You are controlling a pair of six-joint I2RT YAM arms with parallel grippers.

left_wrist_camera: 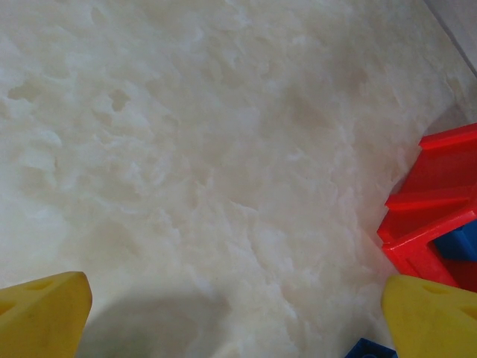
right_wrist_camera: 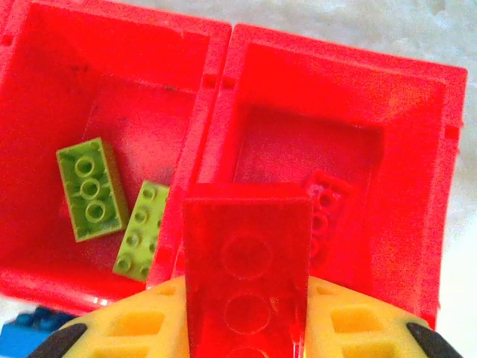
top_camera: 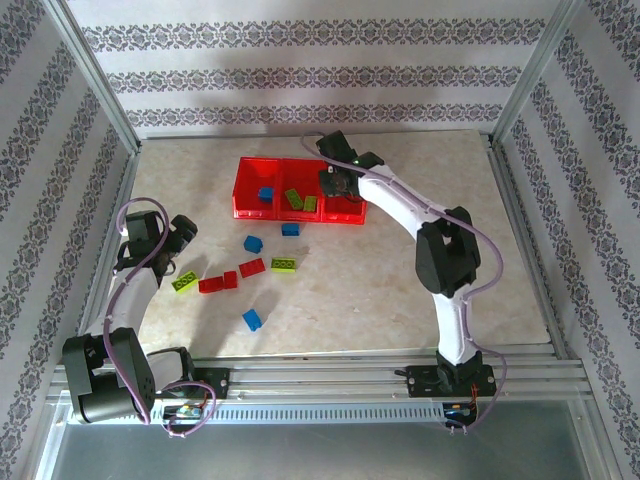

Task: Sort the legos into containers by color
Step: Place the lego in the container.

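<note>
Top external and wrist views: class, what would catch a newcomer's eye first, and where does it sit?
The red tray at far centre stands out, two lime bricks in its middle compartment. The right gripper holds a red brick above the right compartment. Loose bricks lie scattered on the table in front of the tray.

The tray (top_camera: 262, 213) glows translucent red, with lime-green bricks (right_wrist_camera: 91, 188) in its middle compartment, a blue brick (top_camera: 265, 194) in the left one and a red plate (right_wrist_camera: 326, 195) in the right one. The red brick (right_wrist_camera: 246, 246) in the right pincer (right_wrist_camera: 246, 321) sits between yellow fingers (right_wrist_camera: 350, 321), the left pincer (left_wrist_camera: 238, 321) is yellow too, and both arms (top_camera: 400, 205) are white and black. Red, blue and lime legos (top_camera: 252, 267) dot the cloudy cream table (top_camera: 400, 290), and the walls (top_camera: 300, 75) carry grey floral bands on white.
</note>
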